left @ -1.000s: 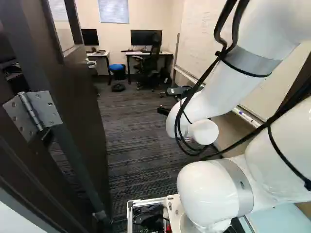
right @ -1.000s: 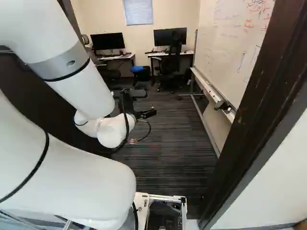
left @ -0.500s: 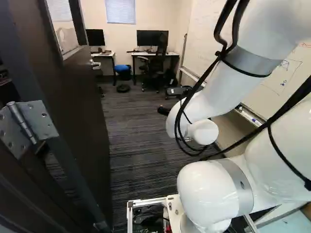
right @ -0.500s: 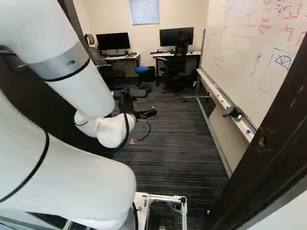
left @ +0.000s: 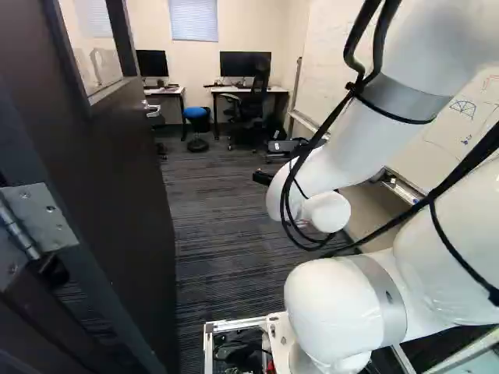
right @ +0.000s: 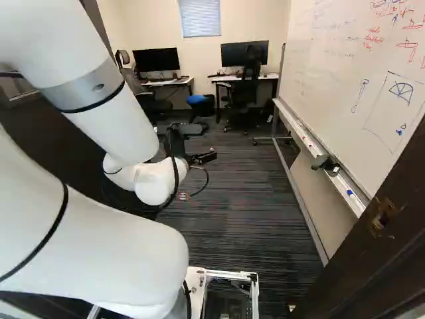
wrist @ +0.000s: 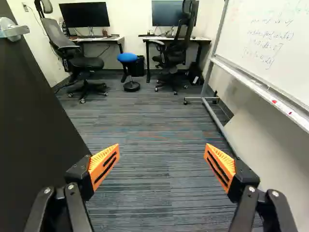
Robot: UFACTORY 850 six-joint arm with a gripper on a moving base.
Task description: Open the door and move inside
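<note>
Left base view: base [left: 278, 333] has moved on inward, arm [left: 343, 156] pose unchanged; hinge [left: 53, 226] now runs off the left edge, open door [left: 117, 171] fills the left side. Gripper [wrist: 161, 149] spread wide, holding nothing; door looks done, remaining job likely just driving through.

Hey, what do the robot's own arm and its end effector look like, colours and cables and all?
The arm is glossy white, with smooth, rounded segments and grey bands. Black cables run outside it, with thin black ties around some segments. The end effector has two black fingers with wedge-shaped, ridged orange pads marked by dark slots.
</note>
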